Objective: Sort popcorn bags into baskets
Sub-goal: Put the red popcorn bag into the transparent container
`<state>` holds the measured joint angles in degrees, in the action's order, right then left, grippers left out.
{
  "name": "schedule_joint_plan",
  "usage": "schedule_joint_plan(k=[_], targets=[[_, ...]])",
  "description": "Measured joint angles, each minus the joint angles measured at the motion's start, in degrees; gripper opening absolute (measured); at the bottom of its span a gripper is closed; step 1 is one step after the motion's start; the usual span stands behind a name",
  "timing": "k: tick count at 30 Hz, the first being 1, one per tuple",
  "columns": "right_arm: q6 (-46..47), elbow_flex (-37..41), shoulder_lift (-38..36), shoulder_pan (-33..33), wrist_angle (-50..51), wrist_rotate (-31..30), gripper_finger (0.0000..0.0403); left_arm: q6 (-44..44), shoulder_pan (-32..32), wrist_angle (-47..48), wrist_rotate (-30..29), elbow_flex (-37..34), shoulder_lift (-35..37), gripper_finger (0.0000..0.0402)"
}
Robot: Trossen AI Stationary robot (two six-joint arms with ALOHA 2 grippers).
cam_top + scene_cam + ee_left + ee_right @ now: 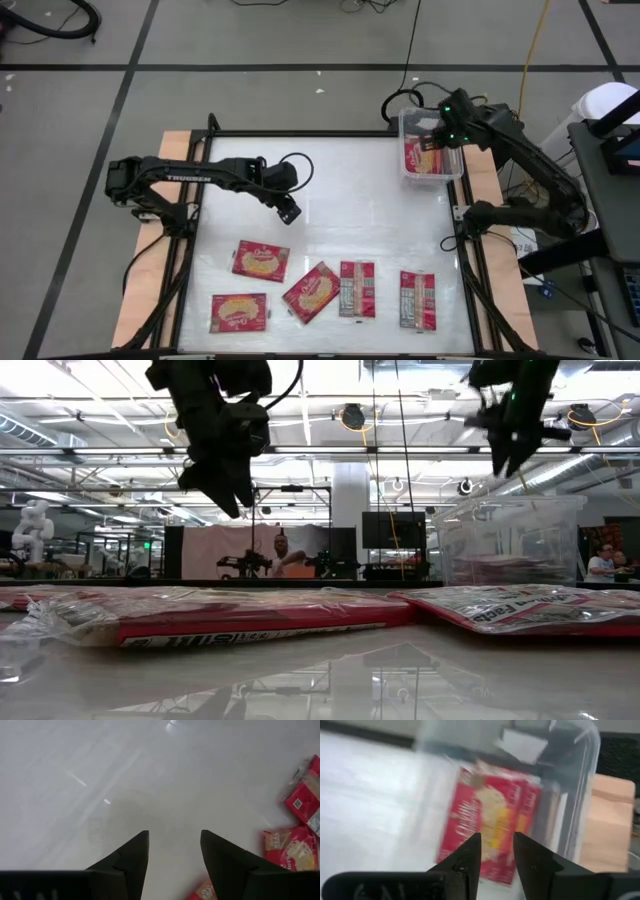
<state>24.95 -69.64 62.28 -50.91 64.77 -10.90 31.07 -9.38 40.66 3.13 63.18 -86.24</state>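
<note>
From above, the right gripper [437, 141] hovers over the clear basket [406, 172], which holds popcorn bags [417, 156]; five more bags [261, 260] lie below and beyond the left gripper [290, 210] on the glossy white table [350, 210].

At table height, the packets look thin, light and crinkly, so I judge an edge pinch safest. A workshop with people sits behind.

The left wrist view shows its fingers parted and empty.

The right wrist view likewise: released, with a bag directly beneath.

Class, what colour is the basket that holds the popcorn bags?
The basket is clear, colourless plastic; the right wrist view shows it best.
</note>
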Motion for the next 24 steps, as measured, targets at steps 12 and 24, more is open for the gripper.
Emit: schedule_joint_plan(k=[12, 24], targets=[[7.4, -3.4, -5.2, 10.8, -17.1, 11.7, 0.0104, -2.1, -2.3, 0.9, 2.2, -2.4, 0.0, 0.0182], [10.8, -3.4, -3.7, 21.0, -20.0, 14.0, 0.0104, 9.4, 6.0, 11.2, 11.3, -11.1, 0.0, 0.0182]])
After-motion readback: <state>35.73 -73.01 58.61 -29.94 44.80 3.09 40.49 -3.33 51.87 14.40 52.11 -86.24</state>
